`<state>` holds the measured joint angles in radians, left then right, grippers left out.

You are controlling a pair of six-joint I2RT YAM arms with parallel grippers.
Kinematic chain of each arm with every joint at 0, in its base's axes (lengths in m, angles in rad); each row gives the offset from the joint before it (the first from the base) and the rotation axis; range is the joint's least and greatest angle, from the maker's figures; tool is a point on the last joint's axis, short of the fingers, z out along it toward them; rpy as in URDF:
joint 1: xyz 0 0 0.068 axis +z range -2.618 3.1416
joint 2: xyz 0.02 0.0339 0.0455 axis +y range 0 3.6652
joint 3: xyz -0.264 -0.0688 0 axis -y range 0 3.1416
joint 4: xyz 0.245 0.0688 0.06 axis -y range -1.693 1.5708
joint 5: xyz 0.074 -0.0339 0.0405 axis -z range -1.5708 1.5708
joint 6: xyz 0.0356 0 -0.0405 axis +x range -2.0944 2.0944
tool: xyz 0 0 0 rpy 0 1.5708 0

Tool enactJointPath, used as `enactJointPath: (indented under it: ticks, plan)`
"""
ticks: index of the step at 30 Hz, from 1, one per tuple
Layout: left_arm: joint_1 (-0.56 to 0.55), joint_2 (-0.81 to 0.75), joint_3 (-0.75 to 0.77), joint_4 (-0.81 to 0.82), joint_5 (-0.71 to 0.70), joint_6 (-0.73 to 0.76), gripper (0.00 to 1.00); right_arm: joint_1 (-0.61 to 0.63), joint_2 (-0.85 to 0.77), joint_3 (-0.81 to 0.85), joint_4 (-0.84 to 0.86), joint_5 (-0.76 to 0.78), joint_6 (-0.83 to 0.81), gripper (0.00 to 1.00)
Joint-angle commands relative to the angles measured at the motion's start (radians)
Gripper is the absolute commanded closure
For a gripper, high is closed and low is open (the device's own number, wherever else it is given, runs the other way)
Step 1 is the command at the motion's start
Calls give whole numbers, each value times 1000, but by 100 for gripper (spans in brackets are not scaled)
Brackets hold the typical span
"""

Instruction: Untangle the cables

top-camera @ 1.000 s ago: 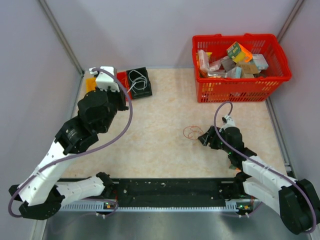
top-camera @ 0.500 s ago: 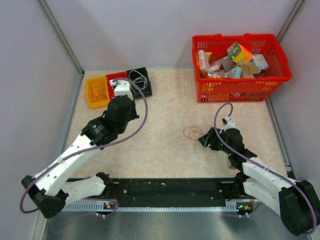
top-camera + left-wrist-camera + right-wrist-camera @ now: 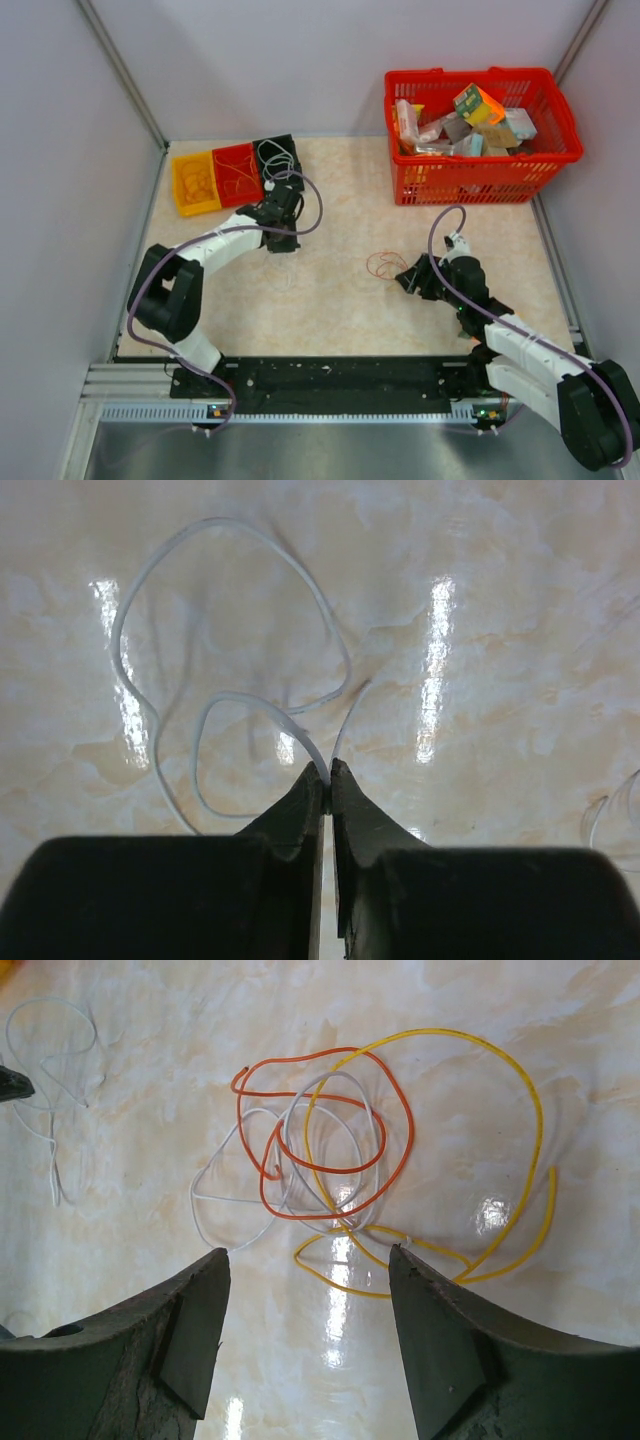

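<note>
A snarl of orange, yellow and white cables [image 3: 340, 1172] lies on the table just beyond my right gripper [image 3: 310, 1260], which is open and empty. In the top view the snarl [image 3: 380, 265] sits left of that gripper [image 3: 405, 278]. My left gripper [image 3: 328, 770] is shut on a separate thin white cable [image 3: 245, 695], whose loops spread on the table beyond the fingertips. In the top view the left gripper [image 3: 283, 243] is low over the table, in front of the bins. The same white cable shows at the top left of the right wrist view [image 3: 52, 1000].
Orange [image 3: 195, 182], red [image 3: 237, 168] and black [image 3: 277, 157] bins stand in a row at the back left; the black one holds a white cable. A red basket [image 3: 480, 135] full of packages stands at the back right. Walls close in both sides.
My left arm has swung from over the bins at the back left down onto the table in front of them. The right arm and the snarl have not moved.
</note>
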<state>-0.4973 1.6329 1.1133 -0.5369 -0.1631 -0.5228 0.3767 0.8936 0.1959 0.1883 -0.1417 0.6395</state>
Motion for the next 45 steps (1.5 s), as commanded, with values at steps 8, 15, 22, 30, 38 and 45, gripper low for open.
enactJointPath:
  ticks: [8,15,22,30,38,45]
  plan:
    - [13,54,14,133,47,20,55,-10,10,-7,57,-19,-1,36]
    - [5,2,-27,149,45,44,34,-9,19,-9,63,-24,-1,36]
    - [6,50,43,66,-21,76,25,-10,27,-7,68,-25,-1,36]
    - [5,199,165,17,-64,138,24,-9,31,-9,71,-30,0,36]
    - [-3,159,105,37,-59,129,53,-9,25,-10,73,-32,0,36]
    - [-1,163,178,-8,-144,132,100,-9,22,-9,66,-33,-1,35]
